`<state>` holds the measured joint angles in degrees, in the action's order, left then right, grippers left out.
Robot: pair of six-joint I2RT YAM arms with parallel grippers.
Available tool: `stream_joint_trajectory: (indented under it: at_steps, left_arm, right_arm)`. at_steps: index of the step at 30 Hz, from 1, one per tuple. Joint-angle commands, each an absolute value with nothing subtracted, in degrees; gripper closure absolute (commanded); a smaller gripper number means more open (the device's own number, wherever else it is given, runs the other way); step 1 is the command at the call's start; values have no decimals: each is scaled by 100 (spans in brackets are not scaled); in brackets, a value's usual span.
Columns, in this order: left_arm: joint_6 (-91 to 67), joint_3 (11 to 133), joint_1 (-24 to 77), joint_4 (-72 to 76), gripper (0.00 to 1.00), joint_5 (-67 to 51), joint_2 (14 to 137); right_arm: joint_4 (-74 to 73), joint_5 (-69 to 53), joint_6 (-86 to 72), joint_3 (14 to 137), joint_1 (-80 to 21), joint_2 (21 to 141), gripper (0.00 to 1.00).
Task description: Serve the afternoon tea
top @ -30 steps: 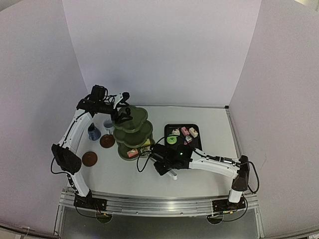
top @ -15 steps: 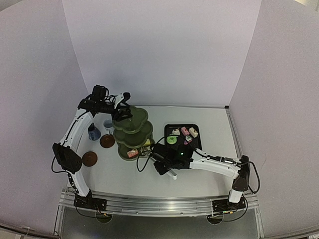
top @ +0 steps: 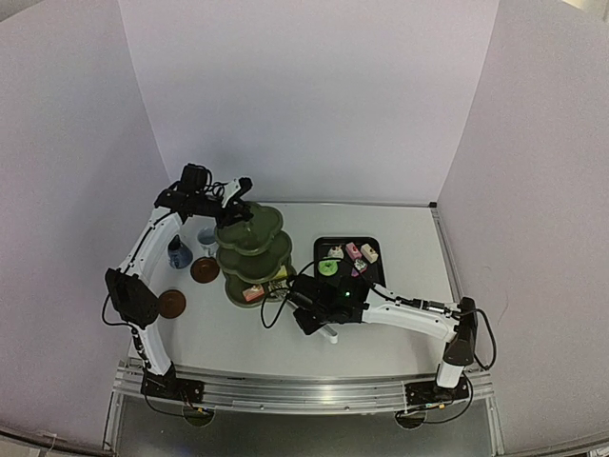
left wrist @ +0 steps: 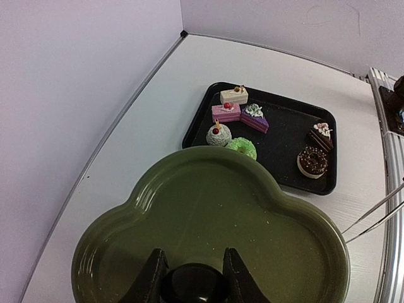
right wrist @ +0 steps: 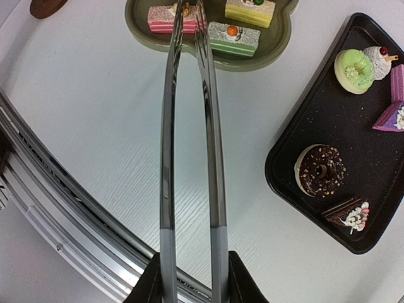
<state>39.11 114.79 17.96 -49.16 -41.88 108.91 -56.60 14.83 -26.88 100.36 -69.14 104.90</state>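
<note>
White table (top: pixel 238 335), left to right: two saucers (top: pixel 171 304); dark-blue cup (top: pixel 179 251); pale cup (top: pixel 206 236); left gripper (left wrist: pixel 192 276) pinching top knob (left wrist: pixel 192 289) of three-tier stand (left wrist: pixel 252 246); three cakes (right wrist: pixel 234 36) on bottom tier; right gripper (right wrist: pixel 191 274) clamping tongs (right wrist: pixel 167 158); seven cakes (left wrist: pixel 312 161) on tray (left wrist: pixel 287 123).

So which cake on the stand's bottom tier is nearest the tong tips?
The pink-striped slice, leftmost of three in the right wrist view; the tongs overlap it, while the green slice and yellow slice lie further right.
</note>
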Motion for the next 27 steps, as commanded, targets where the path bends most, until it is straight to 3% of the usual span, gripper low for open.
stream_joint_trajectory:
  at_steps: [1, 7, 13, 21, 27]
  left_arm:
    - [3725, 11311, 1793, -4594, 88, -4225, 10597]
    - [2973, 10394, 1951, -3698, 100, -3777, 10038]
    - [1992, 9387, 2492, -2488, 100, -2221, 9419]
    - [428, 9731, 2714, -2501, 100, -549, 9612]
    - [183, 9821, 2999, -2455, 100, 98, 9680]
  right_arm:
    - [-5503, 1564, -2740, 10081, -6895, 10284, 74]
    - [-5505, 1638, -2763, 10119, -6893, 10294, 75]
    - [-5505, 1655, -2776, 10111, -6892, 10338, 75]
    - [-5519, 1744, -3092, 9832, -6803, 10240, 76]
    - [-5532, 1953, -3328, 9633, -6746, 10023, 76]
